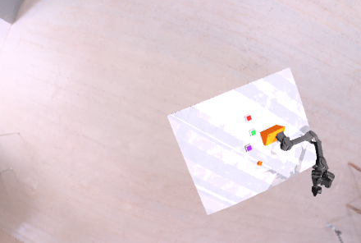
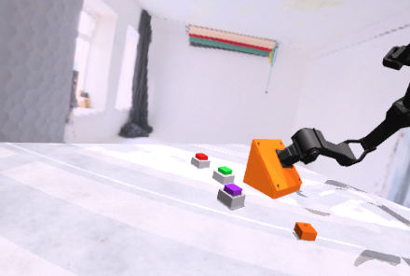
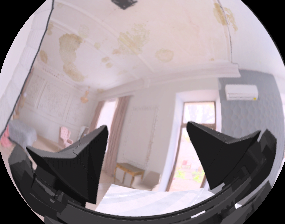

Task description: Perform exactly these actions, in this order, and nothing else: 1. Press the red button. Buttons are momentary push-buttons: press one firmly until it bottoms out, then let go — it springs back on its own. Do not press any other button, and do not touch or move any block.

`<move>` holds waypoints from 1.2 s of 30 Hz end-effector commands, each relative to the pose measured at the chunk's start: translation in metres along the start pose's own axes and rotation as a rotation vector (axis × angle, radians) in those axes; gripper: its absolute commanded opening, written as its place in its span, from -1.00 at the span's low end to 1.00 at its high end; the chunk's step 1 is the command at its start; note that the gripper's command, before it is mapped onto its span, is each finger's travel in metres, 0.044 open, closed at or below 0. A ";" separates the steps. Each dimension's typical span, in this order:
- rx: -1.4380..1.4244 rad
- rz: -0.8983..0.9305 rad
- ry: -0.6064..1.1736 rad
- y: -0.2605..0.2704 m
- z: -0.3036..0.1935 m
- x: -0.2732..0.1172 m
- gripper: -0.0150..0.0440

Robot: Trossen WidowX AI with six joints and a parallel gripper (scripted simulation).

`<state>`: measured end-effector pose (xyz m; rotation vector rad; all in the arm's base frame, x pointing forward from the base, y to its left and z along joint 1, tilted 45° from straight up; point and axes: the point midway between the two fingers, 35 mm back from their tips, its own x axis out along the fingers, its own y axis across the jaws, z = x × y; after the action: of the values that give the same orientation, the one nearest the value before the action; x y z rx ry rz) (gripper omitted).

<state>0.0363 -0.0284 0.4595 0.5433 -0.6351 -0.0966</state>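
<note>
The top view looks straight down from high up, so the white mat (image 1: 230, 157) looks small. The exterior view sits low and close by the mat (image 2: 116, 220), looking across it at the far wall. Both show the red button (image 1: 248, 117) (image 2: 201, 157). The wrist view rides on the gripper (image 3: 151, 148), looking up into the room
</note>
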 end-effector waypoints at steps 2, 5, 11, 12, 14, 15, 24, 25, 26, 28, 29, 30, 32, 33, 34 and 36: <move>-0.035 -0.024 0.028 -0.003 -0.007 0.008 0.86; -0.176 -0.126 0.154 -0.018 -0.037 0.041 0.86; -0.431 -0.319 0.453 -0.073 -0.099 0.094 0.86; -0.466 -0.345 0.507 -0.084 -0.109 0.100 0.86; -0.528 -0.380 0.619 -0.104 -0.129 0.111 0.86; -0.556 -0.395 0.677 -0.115 -0.139 0.115 0.86; -0.697 -0.460 1.211 -0.221 -0.221 0.122 0.86; -0.699 -0.459 1.271 -0.233 -0.230 0.119 0.86; -0.698 -0.456 1.330 -0.244 -0.238 0.115 0.86; -0.688 -0.446 1.447 -0.268 -0.254 0.107 0.86; -0.679 -0.438 1.505 -0.279 -0.261 0.101 0.86; -0.667 -0.428 1.561 -0.290 -0.269 0.095 0.86; -0.634 -0.403 1.670 -0.311 -0.283 0.082 0.86; -0.613 -0.388 1.723 -0.321 -0.290 0.075 0.86; -0.589 -0.371 1.774 -0.331 -0.296 0.067 0.86; -0.533 -0.333 1.870 -0.349 -0.309 0.050 0.86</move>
<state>0.2926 -0.1884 0.1490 -0.0014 1.1410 -0.1613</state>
